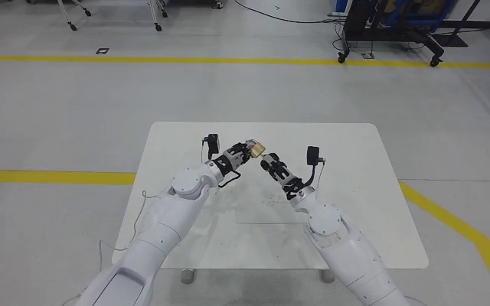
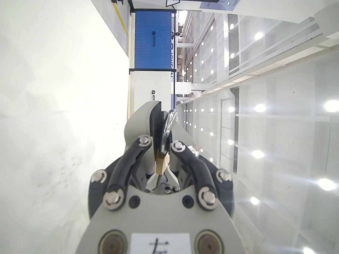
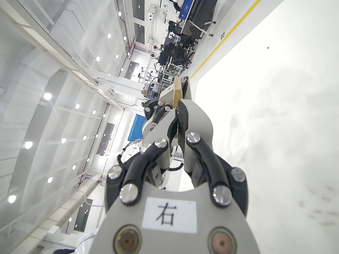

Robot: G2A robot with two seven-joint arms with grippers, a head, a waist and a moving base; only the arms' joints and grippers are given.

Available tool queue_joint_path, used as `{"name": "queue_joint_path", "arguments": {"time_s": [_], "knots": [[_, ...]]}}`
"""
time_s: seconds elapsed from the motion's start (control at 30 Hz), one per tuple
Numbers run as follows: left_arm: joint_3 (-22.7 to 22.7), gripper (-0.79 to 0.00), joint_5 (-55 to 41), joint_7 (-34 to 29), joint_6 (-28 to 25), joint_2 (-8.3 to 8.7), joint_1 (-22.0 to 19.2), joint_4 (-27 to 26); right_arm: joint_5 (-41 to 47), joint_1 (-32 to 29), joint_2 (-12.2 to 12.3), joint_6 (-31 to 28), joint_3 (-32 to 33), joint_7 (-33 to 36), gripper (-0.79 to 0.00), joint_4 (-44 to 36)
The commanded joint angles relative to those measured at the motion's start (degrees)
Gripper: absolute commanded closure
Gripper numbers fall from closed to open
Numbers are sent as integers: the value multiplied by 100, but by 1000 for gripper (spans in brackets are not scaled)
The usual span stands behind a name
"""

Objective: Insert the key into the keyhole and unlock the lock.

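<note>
Over the middle of the table (image 1: 344,164), just above centre in the top view, both arms meet tip to tip, and right at the meeting point sits the brass lock (image 1: 258,147). Left gripper (image 2: 164,117) first: it is clamped on the lock, black pads (image 2: 156,122) pressed against a curved silver shackle (image 2: 169,126), as I read it, with the brass body joined to it between the fingers. Over to the right gripper (image 3: 176,108), on the arm from the lower right of the top view: its fingers are drawn together to a thin slit, and whatever they pinch is hidden between them. So I cannot say the key is in there, though the job says it ought to be. Its wrist camera shows the lock's brass edge just past its tips, touching or very nearly so. So where does the task stand? By my reckoning the pick-ups are done, the lock is held off the tabletop, and the two grippers are lined up nose to nose. What is left is the heart of it: I cannot see the keyhole, cannot tell whether the key has entered, and nothing shows the shackle sprung open. I leave the insertion open, and judge the turn and the release as not yet done
</note>
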Motion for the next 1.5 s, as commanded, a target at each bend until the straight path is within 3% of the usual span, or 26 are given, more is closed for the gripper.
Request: {"name": "queue_joint_path", "arguments": {"time_s": [0.0, 0.23, 0.3, 0.67, 0.83, 0.9, 0.93, 1.0, 1.07, 1.27, 1.37, 1.47], "knots": [[12, 0, 79, -23, 19, -2, -13, -16, -13, 35, -11, 13, -12, 1, 0, 23], [11, 0, 198, -78, 66, -24, -87, 6, 88, 102, -51, 37, 11, -16, 0, 132], [-6, 0, 217, -89, 74, -26, -114, 19, 225, 104, -56, 30, 36, 48, -785, 132], [-185, 0, 131, -263, -174, -34, -233, 80, 225, 104, -56, 30, 36, 48, -785, 132], [-270, 0, -208, -540, -740, -70, -203, 183, 1717, -180, -100, -804, 208, 467, -785, -102], [-274, 0, -309, -669, -910, -90, -210, 247, 2390, -245, -120, -1181, 266, 770, -674, -32], [-279, 0, -387, -715, -965, -103, -213, 279, 2655, -256, -129, -1303, 282, 906, -554, 21], [-263, 0, -435, -756, -1023, -127, -244, 359, 2984, -266, -144, -1449, 288, 1115, -406, 104], [-240, 0, -475, -770, -1073, -154, -272, 421, 3305, -256, -155, -1438, 298, 1330, -351, 186], [-122, 0, -410, -959, -1288, -222, -336, 587, 3774, -54, -157, -1030, 352, 1953, -299, 545], [-91, 0, -350, -967, -1389, -245, -353, 649, 3802, -6, -159, -1019, 390, 2033, -185, 635], [-76, 0, -317, -961, -1441, -264, -363, 684, 3857, -5, -162, -1051, 430, 2102, -139, 676]]}}
